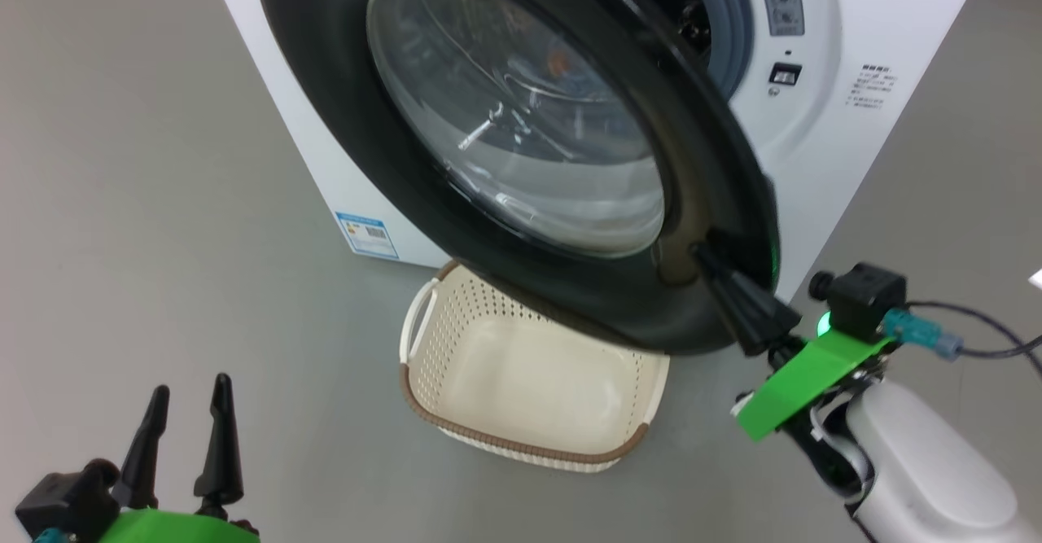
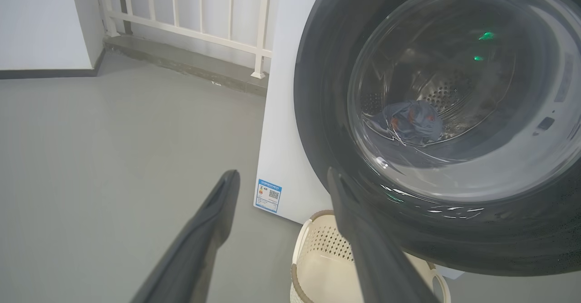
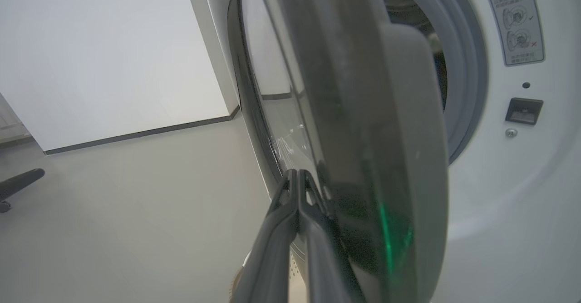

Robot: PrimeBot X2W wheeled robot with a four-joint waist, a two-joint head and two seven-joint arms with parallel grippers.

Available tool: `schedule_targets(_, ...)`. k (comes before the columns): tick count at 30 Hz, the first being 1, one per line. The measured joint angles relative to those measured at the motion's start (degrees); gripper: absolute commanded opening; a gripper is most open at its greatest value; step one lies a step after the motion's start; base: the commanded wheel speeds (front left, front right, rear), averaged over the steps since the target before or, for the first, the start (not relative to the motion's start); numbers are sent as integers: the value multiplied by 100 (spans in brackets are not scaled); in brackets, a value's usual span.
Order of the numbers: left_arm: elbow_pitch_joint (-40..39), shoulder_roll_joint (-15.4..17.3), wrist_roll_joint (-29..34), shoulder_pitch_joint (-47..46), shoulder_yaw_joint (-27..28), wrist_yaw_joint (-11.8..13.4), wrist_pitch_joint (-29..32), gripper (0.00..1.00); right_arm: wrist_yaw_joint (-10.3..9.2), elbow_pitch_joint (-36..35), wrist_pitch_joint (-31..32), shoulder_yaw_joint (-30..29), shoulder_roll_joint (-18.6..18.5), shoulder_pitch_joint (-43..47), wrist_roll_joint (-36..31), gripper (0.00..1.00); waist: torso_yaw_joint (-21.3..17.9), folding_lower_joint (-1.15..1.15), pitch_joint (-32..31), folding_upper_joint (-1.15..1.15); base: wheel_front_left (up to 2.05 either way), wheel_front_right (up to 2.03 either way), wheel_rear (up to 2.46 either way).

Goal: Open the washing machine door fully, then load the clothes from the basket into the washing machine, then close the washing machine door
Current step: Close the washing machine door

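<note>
Right gripper (image 1: 707, 256): fingers pressed together, tips at the lower right rim of the washing machine door (image 1: 521, 120), which stands ajar at frame centre. Left gripper (image 1: 190, 388): fingers spread, holding nothing, at lower left. The basket (image 1: 488, 315) sits beneath the door; the clothes (image 2: 411, 121) lie inside the washing machine (image 1: 822, 160).

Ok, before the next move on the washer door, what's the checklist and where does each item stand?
1. basket emptied: ok, nothing lies in it.
2. clothes loaded: ok, in the drum, seen through the door glass.
3. washing machine door closed: not ok, it stands ajar.
4. right gripper placed to push: ok, shut, tips at the door's outer face near its free edge.
5. left gripper clear: ok, open, apart from door and basket.
6. Seal free of fabric: cannot tell, the door hides most of it.
</note>
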Motion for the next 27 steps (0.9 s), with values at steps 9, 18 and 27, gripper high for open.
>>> schedule_targets(9,-99,52,2,-309,-93,0,0,100,1,270,0,-468,-65,-762,-204,0,-64,0,546,0,0,0,0)
schedule_targets(18,-208,43,-85,-619,-188,0,0,100,1,447,-8,-864,-276,-1457,-303,0,-71,0,1081,0,0,0,0)
schedule_targets(27,-216,41,-185,-862,-288,0,0,100,30,806,-43,-1102,-469,-2279,-527,0,-4,0,1570,0,0,0,0)
